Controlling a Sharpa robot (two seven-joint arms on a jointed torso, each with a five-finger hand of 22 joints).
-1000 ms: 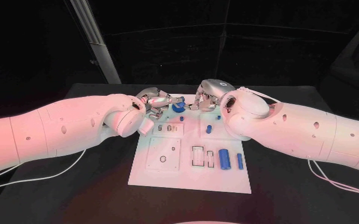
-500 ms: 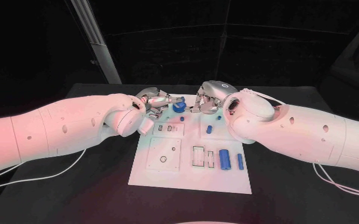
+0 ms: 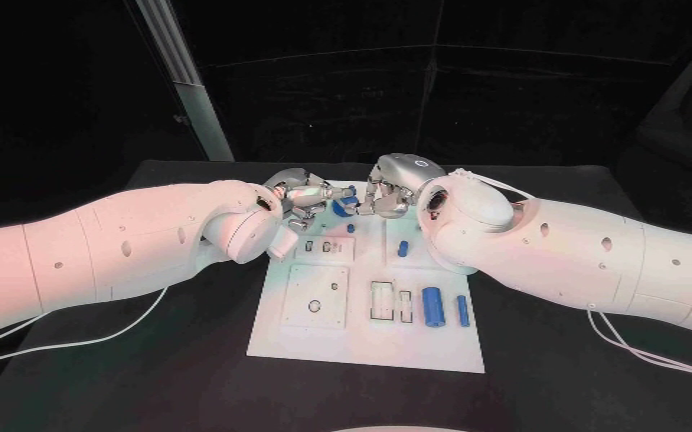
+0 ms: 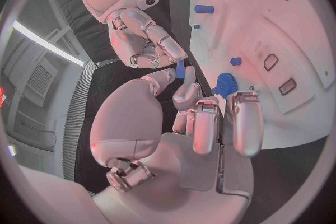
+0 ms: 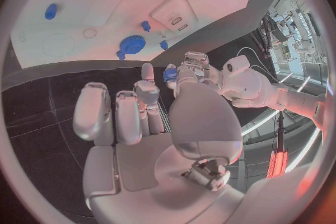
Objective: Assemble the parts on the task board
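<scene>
1. Both hands are meeting at the far end of the task board [image 3: 368, 337]. A small blue part [image 4: 180, 70] is sitting between the fingertips of the two; the right wrist view shows it too [image 5: 169, 75].
2. Left hand [image 3: 300, 198]: thumb tip is touching the part, other fingers curled in beside it. Right hand [image 3: 387, 192]: fingertips are on the same piece from the other side. Reads as a handover or two-handed regrasp, but I cannot tell which hand is carrying it.
3. Blue gear [image 4: 224, 83] is sitting on the board just under the hands, with a small blue peg [image 4: 236, 60] near it.
4. More blue parts are lying at the near end: a thick cylinder [image 3: 431, 306] and a thin one [image 3: 463, 312] side by side.
5. Handling, my judgement: the part is looking rigid, light, smooth plastic, so slippery and easy to flick out of a pinch. Not fragile.
6. Best hold: opposing pads across its short sides, leaving the insertion end free.
</scene>
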